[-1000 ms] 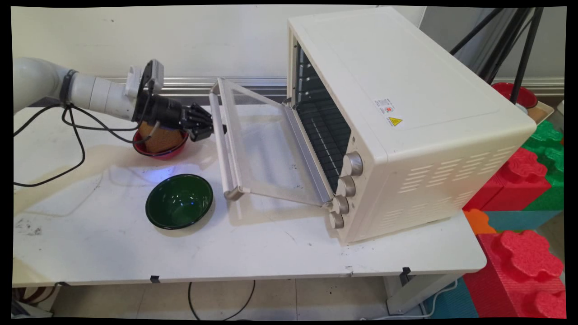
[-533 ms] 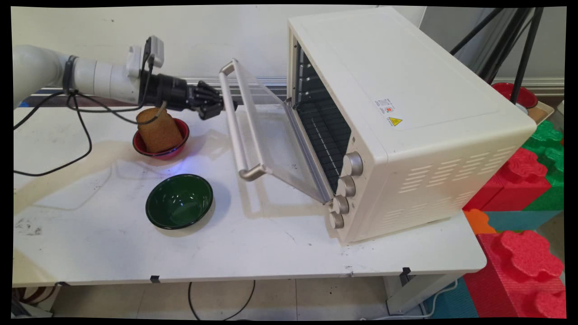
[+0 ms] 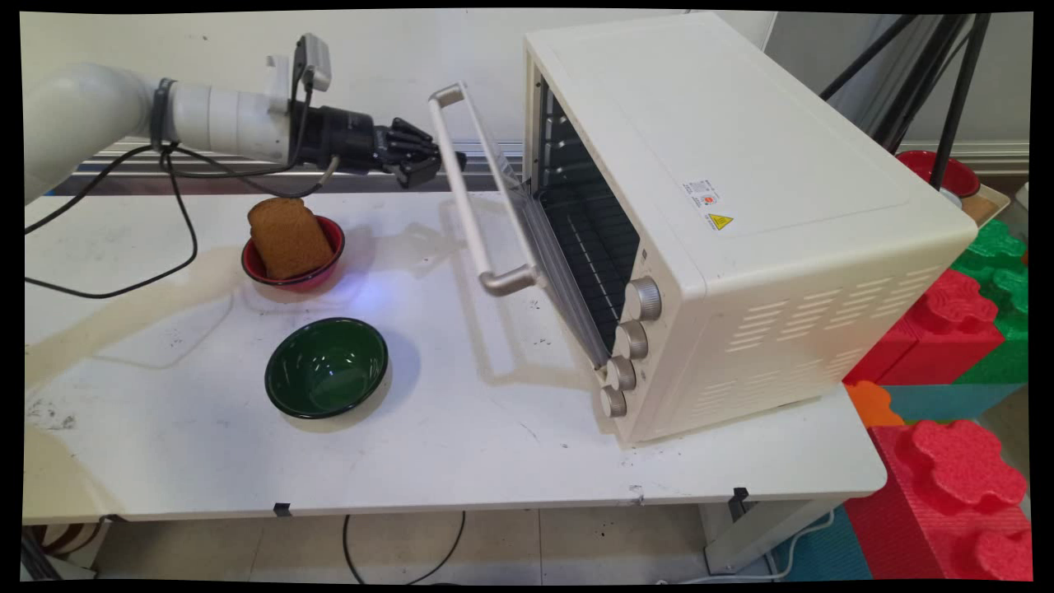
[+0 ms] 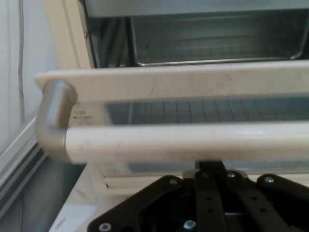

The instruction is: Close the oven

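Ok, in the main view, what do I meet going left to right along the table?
Red bowl holding the bread → green bowl → gripper → door handle → oven.

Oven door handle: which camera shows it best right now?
The main view: the whole handle shows, with the gripper right beside it on the half-raised door. The hand view shows only part of its bar and one end, close up.
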Tool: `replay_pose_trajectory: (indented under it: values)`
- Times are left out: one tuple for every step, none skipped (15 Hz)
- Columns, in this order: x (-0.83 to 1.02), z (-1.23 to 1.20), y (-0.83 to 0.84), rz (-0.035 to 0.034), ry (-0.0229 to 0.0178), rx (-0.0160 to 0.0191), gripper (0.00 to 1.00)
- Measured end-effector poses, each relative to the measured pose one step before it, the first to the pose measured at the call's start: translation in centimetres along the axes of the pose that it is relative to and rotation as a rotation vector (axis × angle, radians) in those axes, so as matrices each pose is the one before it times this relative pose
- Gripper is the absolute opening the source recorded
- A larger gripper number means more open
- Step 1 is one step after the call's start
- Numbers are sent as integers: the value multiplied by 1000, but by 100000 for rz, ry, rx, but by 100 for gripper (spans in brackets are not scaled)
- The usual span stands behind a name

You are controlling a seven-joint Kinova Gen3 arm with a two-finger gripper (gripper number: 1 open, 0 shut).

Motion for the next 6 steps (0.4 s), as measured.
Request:
replay_pose_trajectory:
  values:
    - [293,432,-50,328,400,-191,0]
    - [161,240,-35,214,168,-80,0]
    - [215,277,-43,357,175,-95,0]
    - [150,165,-20,287,46,-85,0]
    - [97,77,4,315,-113,-94,0]
    - [58,19,-9,255,-146,-44,0]
